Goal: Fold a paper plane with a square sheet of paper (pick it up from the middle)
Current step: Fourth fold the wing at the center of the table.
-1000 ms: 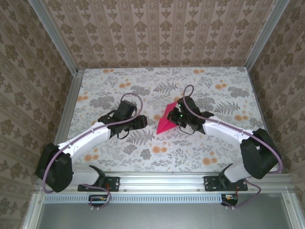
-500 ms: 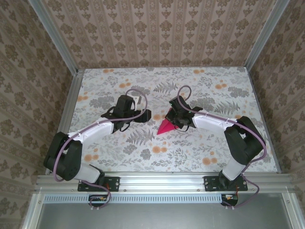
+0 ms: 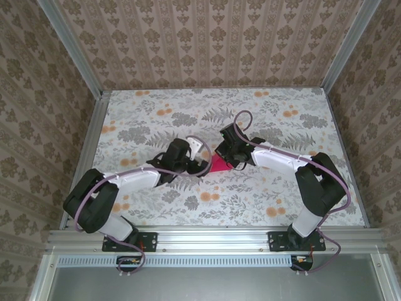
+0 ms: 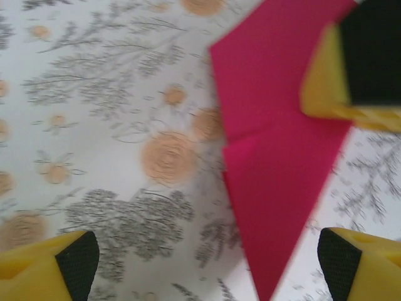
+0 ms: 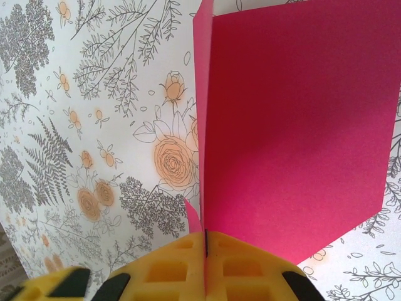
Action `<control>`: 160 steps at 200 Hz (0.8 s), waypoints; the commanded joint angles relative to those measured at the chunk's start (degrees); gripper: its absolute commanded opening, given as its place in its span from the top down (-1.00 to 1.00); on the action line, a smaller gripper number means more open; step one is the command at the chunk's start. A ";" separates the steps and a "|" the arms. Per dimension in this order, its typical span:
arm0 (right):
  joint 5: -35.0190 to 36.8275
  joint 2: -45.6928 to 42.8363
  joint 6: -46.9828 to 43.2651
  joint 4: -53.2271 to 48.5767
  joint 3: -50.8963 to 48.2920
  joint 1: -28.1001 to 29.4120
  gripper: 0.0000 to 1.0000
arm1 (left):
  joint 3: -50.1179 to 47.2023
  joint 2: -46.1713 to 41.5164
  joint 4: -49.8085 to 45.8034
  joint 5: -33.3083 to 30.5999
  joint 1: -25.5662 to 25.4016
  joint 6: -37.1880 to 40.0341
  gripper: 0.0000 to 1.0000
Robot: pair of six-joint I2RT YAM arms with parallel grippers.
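Note:
The magenta-red sheet of paper (image 3: 218,165) is folded into a pointed, creased wedge near the table's middle. My right gripper (image 3: 229,154) is shut on its upper edge. In the right wrist view the yellow jaws (image 5: 205,241) pinch the fold and the paper (image 5: 294,125) rises ahead of them. My left gripper (image 3: 202,162) stands open just left of the paper. In the left wrist view its fingertips (image 4: 76,262) sit wide apart, low over the table, with the paper's tip (image 4: 276,188) between them, untouched. A right-hand finger (image 4: 326,78) shows at the top right.
The floral tabletop (image 3: 156,119) is fenced by an aluminium rail (image 3: 84,157) on the left and patterned walls behind. Both arms reach in toward the centre, their cables (image 3: 241,119) looping above them.
My left gripper has swung right to the paper and opened wider. My right gripper has lowered slightly, still holding the paper, which now looks narrower from above.

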 commanded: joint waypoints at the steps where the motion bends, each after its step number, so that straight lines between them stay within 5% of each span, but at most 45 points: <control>1: -1.35 1.63 -0.01 1.01 -0.27 -0.42 1.00 | -4.12 -2.15 6.58 -0.26 -1.18 4.18 -0.86; 101: -4.40 0.54 -0.60 2.57 -1.18 -0.43 1.00 | -11.23 -2.37 20.56 0.70 -2.90 9.76 -0.33; 160: -8.64 -0.41 1.47 3.48 -2.96 -0.42 0.99 | -10.53 2.93 25.87 1.55 -3.56 11.79 -0.18</control>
